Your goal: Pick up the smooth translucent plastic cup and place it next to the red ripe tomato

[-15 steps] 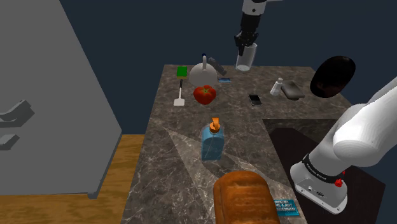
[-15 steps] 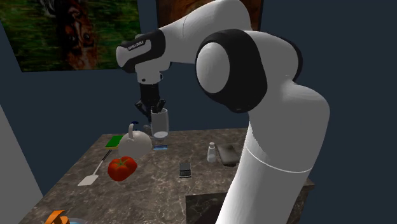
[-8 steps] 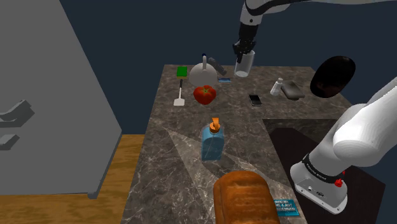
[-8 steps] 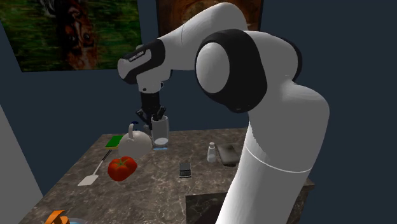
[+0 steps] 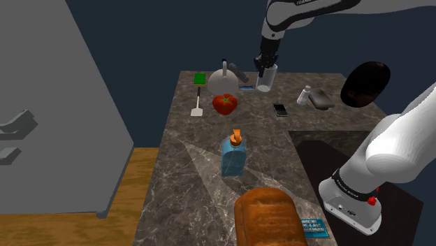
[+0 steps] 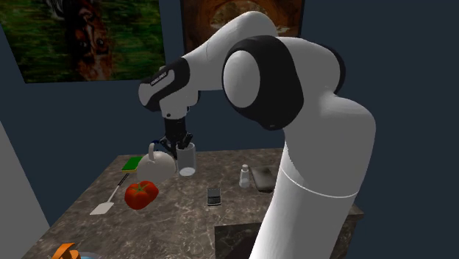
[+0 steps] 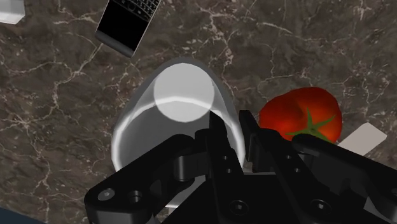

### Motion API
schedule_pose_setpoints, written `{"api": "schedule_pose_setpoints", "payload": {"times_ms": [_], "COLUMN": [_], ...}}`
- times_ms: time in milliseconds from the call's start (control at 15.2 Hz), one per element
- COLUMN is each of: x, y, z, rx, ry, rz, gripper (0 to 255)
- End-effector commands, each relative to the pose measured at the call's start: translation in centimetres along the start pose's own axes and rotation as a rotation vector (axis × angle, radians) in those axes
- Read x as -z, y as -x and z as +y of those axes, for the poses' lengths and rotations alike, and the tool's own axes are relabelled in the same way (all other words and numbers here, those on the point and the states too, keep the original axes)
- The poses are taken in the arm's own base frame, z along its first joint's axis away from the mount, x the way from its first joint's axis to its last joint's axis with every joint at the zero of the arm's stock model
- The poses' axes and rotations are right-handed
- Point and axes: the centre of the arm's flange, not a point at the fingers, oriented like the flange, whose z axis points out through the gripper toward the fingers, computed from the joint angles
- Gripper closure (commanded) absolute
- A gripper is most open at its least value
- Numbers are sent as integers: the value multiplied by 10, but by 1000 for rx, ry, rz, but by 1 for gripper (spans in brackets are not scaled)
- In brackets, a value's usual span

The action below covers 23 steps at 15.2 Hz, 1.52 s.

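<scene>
The clear cup (image 5: 264, 78) (image 6: 187, 158) (image 7: 181, 95) hangs upright from my claw (image 5: 263, 67) (image 6: 182, 141) (image 7: 232, 130), low over the far part of the dark marbled bench (image 5: 209, 182) (image 6: 184, 213). I cannot tell whether its base touches the stone. The claw is clenched on the cup's rim: from the wrist camera I see the wall pinched between the two black fingers, one inside the cup and one outside.

The red tomato (image 5: 224, 103) (image 6: 140, 193) (image 7: 302, 114) sits on the bench near the cup but apart from it, towards the shoulder view's left and closer to the camera. A white kettle (image 5: 223, 80) (image 6: 158, 163) stands just beside the cup, on the tomato's far side. A black phone (image 5: 280, 109) (image 6: 214, 195) (image 7: 127, 25) lies flat on the cup's other side. A white spatula (image 5: 198, 105) (image 6: 109, 199) lies beside the tomato, and a blue soap bottle (image 5: 233, 154) stands nearer the stand.
</scene>
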Motion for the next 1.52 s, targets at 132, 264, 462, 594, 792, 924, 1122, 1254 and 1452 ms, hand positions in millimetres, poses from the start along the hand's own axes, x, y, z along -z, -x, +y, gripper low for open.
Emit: {"api": "schedule_pose_setpoints", "payload": {"times_ms": [132,264,462,594,792,924,1122,1254,1452], "x": [-22,-32,-48,-59,-75,-85,-97,-97,-97], "y": [-1,0,0,0,0,0,0,0,0], "z": [0,0,1,1,1,2,2,2,2], "rx": [0,0,0,0,0,0,0,0,0], "ry": [0,0,0,0,0,0,0,0,0], "rz": [1,1,1,1,1,1,1,1,1], "gripper": [255,255,255,255,255,255,255,255,255]}}
